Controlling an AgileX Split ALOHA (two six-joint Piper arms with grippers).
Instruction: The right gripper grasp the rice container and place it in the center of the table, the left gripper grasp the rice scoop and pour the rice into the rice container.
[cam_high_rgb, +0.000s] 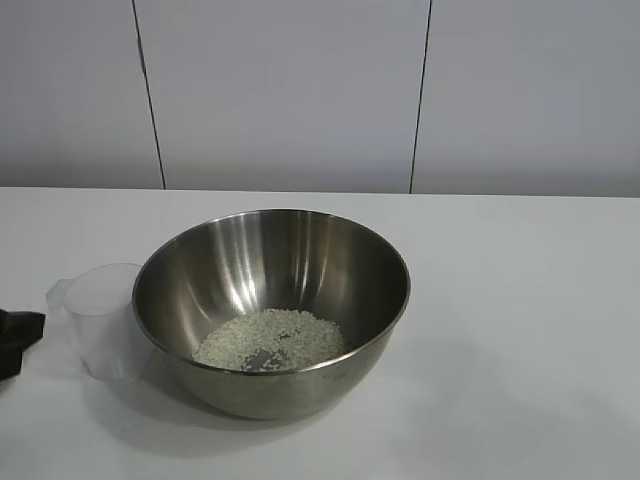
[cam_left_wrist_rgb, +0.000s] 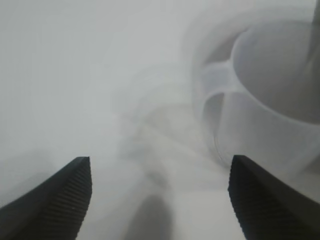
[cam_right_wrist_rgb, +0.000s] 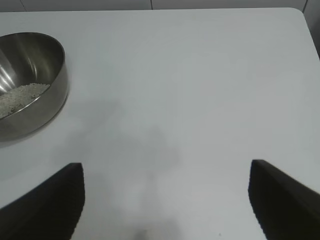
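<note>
**Left hand clear of the scoop, rice in the bowl**

Left hand (cam_left_wrist_rgb: 160, 200) stands with its fingers spread apart and nothing between them — only bare table shows in the gap.

- Rice scoop (cam_high_rgb: 98, 318): upright on the table (cam_high_rgb: 520, 300), empty as far as can be seen, just beside the rice container (cam_high_rgb: 272, 310) on its left flank; touching or a hair apart, cannot tell. From the left wrist view the scoop (cam_left_wrist_rgb: 265, 95) lies ahead of the fingers and off to one side, not on the line between them.
- Rice (cam_high_rgb: 270, 340): a loose low pile in the bottom of the container; patches of bare steel show through it.
- Rice container: roughly mid-table, open side up.
- Left hand in the exterior view (cam_high_rgb: 18, 340): only a dark tip at the left edge, near the scoop, not touching it.
- Right hand (cam_right_wrist_rgb: 165, 200): fingers wide apart, empty, over bare table well away from the container (cam_right_wrist_rgb: 30, 85).

Judgement — pouring looks done; the left arm is the nearer to the scoop, so any further handling of it falls to that side.
</note>
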